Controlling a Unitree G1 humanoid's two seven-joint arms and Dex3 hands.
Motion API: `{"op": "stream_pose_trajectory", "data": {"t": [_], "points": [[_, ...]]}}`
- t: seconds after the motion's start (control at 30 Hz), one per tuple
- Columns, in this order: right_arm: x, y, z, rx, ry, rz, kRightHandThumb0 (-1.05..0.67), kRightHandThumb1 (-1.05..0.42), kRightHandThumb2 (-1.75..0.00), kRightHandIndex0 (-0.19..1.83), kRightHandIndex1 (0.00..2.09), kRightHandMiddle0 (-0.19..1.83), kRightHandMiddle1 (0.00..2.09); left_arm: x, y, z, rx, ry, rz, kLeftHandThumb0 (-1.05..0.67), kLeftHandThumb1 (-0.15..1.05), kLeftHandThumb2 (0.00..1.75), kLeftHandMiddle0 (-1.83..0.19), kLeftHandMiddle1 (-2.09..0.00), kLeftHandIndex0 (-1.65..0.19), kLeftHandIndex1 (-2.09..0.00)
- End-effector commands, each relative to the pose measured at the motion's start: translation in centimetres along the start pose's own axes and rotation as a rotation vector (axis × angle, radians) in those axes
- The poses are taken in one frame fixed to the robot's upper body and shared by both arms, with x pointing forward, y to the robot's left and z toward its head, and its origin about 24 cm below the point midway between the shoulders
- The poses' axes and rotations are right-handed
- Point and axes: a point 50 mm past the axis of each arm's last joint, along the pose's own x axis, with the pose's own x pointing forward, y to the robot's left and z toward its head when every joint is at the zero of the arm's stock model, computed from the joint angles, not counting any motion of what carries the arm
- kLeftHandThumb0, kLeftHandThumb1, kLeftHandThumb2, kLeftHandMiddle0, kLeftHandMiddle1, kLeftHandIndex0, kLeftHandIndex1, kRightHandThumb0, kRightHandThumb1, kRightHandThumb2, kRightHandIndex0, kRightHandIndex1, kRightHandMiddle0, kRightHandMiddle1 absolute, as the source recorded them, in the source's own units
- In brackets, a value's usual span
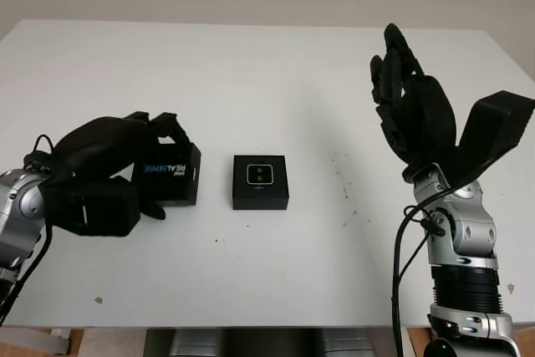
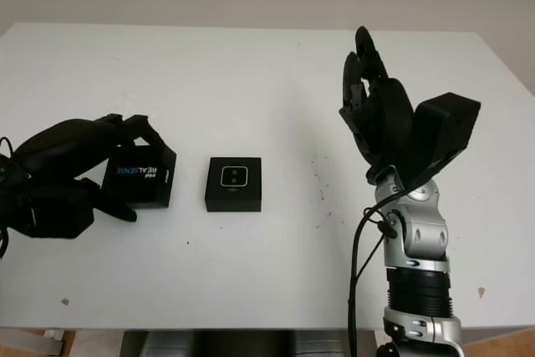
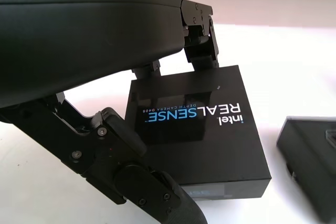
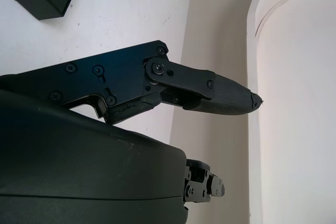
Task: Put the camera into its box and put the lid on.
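The left hand [image 1: 109, 175] is at the lid [image 3: 197, 129], the black piece with the words "intel REALSENSE" printed on top. In the left wrist view one finger [image 3: 202, 38] touches the far edge of the lid and a second finger [image 3: 131, 177] lies along its near side, so the lid sits between the fingers, which are curled round it. I judge this to be a grasp. The lid seems to stand on the white table [image 1: 251, 64]; I cannot tell if it is already lifted a little. I think the fingers take the lid by two opposite sides because it is flat and wide, and this way the open underside stays free to go down over the box.

The box [image 1: 260, 181] is just beside the lid, on the side away from the left palm, apart from the fingertips and not touching the lid. In its top a small square thing with two round lenses is seen, probably the camera [image 1: 261, 175], so the camera seems to be inside already and only the covering remains.

The right hand [image 1: 414, 106] is raised above the table, well apart from the box, open and holding nothing; probably it waits out of the way so that the left one has a free path
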Motion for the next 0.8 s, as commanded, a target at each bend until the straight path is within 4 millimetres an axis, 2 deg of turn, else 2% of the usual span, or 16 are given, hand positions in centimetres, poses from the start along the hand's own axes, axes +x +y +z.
{"op": "stream_pose_trajectory", "data": {"t": [0.0, 0.1, 0.2, 0.27, 0.43, 0.57, 0.77], "points": [[-0.1, 0.2, 0.1, -0.002, -0.005, 0.008, -0.70, -1.05, -0.65, -0.07, 0.06, -0.03, 0.05, 0.2, 1.8, 1.0, -0.003, -0.008, 0.043, -0.28, 1.05, 0.23, -0.52, -2.09, -0.22, -2.09], [-0.1, 0.2, 0.0, -0.003, -0.008, 0.022, -0.70, -1.05, -0.65, -0.08, 0.06, -0.04, 0.05, 0.3, 2.6, 1.7, -0.013, 0.017, 0.024, -0.28, 1.05, 0.24, -0.52, -2.09, -0.23, -2.09], [0.0, 0.4, 0.0, -0.004, -0.008, 0.024, -0.70, -1.05, -0.64, -0.08, 0.06, -0.05, 0.04, 0.7, 3.7, 2.6, -0.058, 0.030, -0.028, -0.28, 1.05, 0.25, -0.44, -2.04, -0.16, -2.05], [0.1, 0.5, 0.0, -0.008, -0.008, 0.022, -0.71, -1.05, -0.63, -0.08, 0.06, -0.04, 0.05, 1.1, 4.2, 3.2, -0.084, 0.027, -0.051, -0.27, 1.05, 0.20, -0.47, -1.92, -0.20, -1.88], [0.1, 0.6, -0.1, -0.022, -0.007, 0.048, -0.69, -1.05, -0.67, -0.10, 0.05, -0.07, 0.03, 2.1, 4.6, 4.9, -0.088, -0.024, -0.112, -0.25, 1.05, 0.16, -0.57, -1.80, -0.28, -1.69], [0.0, 0.7, -0.3, -0.018, 0.000, 0.049, -0.68, -1.05, -0.68, -0.11, 0.04, -0.08, 0.03, 2.8, 4.0, 5.9, -0.100, -0.068, -0.168, -0.28, 1.05, 0.18, -0.57, -1.88, -0.36, -1.87], [0.0, 0.9, -0.4, -0.015, 0.004, 0.039, -0.68, -1.05, -0.69, -0.10, 0.05, -0.08, 0.03, 3.5, 3.1, 7.1, -0.104, -0.116, -0.215, -0.29, 1.05, 0.17, -0.53, -1.91, -0.24, -1.90]]}}
